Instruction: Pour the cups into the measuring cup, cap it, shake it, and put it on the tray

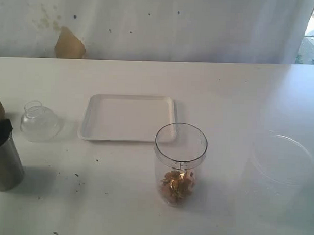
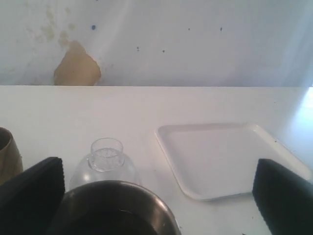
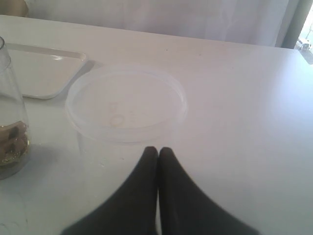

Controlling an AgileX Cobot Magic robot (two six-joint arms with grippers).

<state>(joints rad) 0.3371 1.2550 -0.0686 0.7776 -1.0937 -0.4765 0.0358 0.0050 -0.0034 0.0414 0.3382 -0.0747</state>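
Steel tumbler (image 2: 115,208) stands at the far left of the worktop (image 1: 225,89). The left fingers (image 2: 34,196) are spread wide to either side of its rim, with a clear gap on one side, so nothing is gripped yet. Right fingers (image 3: 146,191) are pressed together on nothing, pointing at the wide clear container (image 3: 127,105). The measuring cup (image 1: 180,159) stands upright near the middle, close to a corner of the tray (image 1: 128,118), with brown bits (image 1: 178,186) in its bottom. The cap (image 1: 39,122) sits between tumbler and tray, and the wooden cup (image 2: 7,154) is just beside the tumbler.

Lifting and pouring the tumbler looks like the next step. Its wall is smooth and shiny, so a loose or off-centre squeeze could let it slip, or tip it against the wooden cup. The carry passes close to the cap, which could be knocked. The measuring cup is tall and probably light, so a bump from the tumbler's lip could topple it, and a hasty tilt could spill past its mouth.
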